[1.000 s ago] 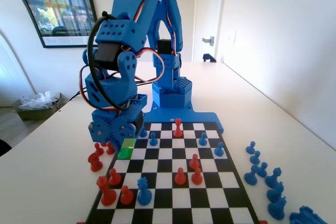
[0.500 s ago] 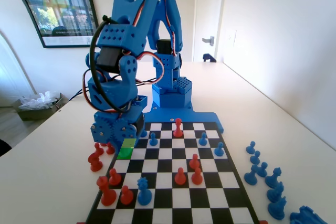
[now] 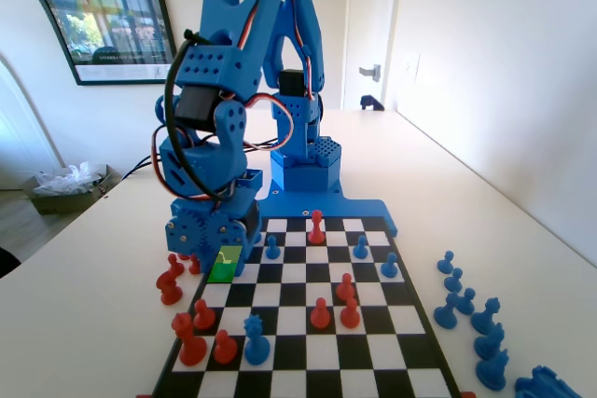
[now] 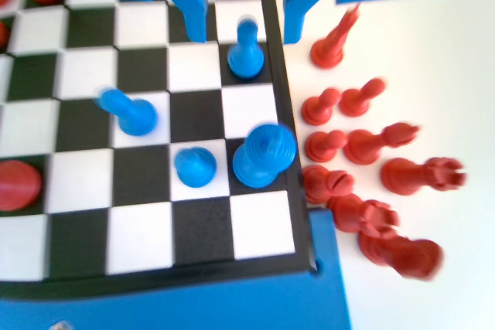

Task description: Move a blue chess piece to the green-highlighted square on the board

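- Blue chess piece (image 4: 246, 50) stands upright on a black square at the board's edge file, just below the gripper (image 4: 244, 15) in the wrist view, in line with the gap between the jaws.
- Jaws stand apart and hold nothing; the pawn's long axis runs vertical.
- Green-highlighted square (image 3: 224, 266) lies partly under the gripper (image 3: 216, 238) in the fixed view.
- Pawn is smooth moulded plastic, round-headed, flared at the base; the board (image 4: 139, 245) is flat and glossy; captured red pieces (image 4: 371, 175) lie beyond its rim.
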